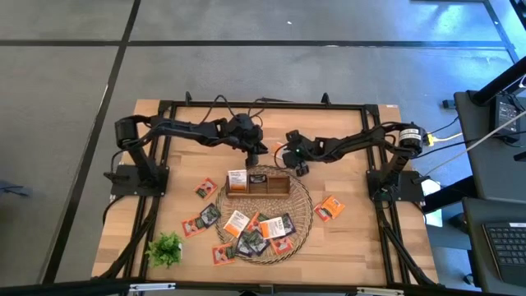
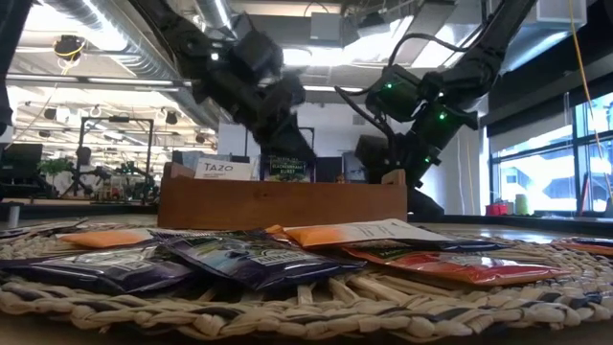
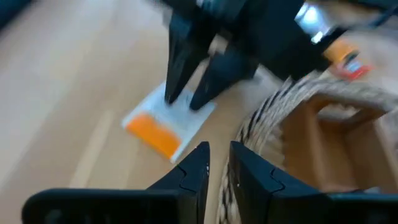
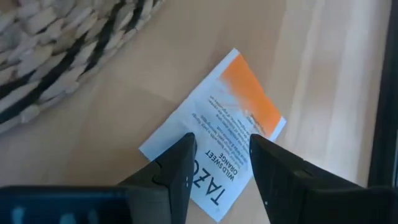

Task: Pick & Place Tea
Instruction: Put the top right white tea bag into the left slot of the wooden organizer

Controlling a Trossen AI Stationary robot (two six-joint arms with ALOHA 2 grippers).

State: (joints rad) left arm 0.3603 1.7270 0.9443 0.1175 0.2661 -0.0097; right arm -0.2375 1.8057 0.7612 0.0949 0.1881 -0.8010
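A round wicker mat (image 1: 300,215) carries a brown wooden tray (image 1: 269,193) and several tea sachets (image 1: 259,234). A white-and-orange sachet (image 1: 237,178) stands in the tray's left compartment, with a dark one (image 2: 287,169) beside it. One more white-and-orange sachet (image 4: 239,102) lies flat on the table at the mat's far edge. My right gripper (image 4: 217,162) is open directly over it, fingers pointing down. My left gripper (image 3: 219,165) hovers beyond the middle of the tray's far side, open by a narrow gap and holding nothing. My right gripper comes at the flat sachet from above, its open fingers (image 3: 171,93) pointing down over the white printed half (image 4: 217,140). The orange end (image 3: 152,134) lies free on the table. Whether the fingertips touch the sachet I cannot tell.
A green plant sprig (image 1: 166,248) lies near the table's near left corner. Loose sachets lie left of the mat (image 1: 205,189) (image 1: 194,224) and an orange one to its right (image 1: 329,208). A black frame (image 1: 271,105) borders the table.
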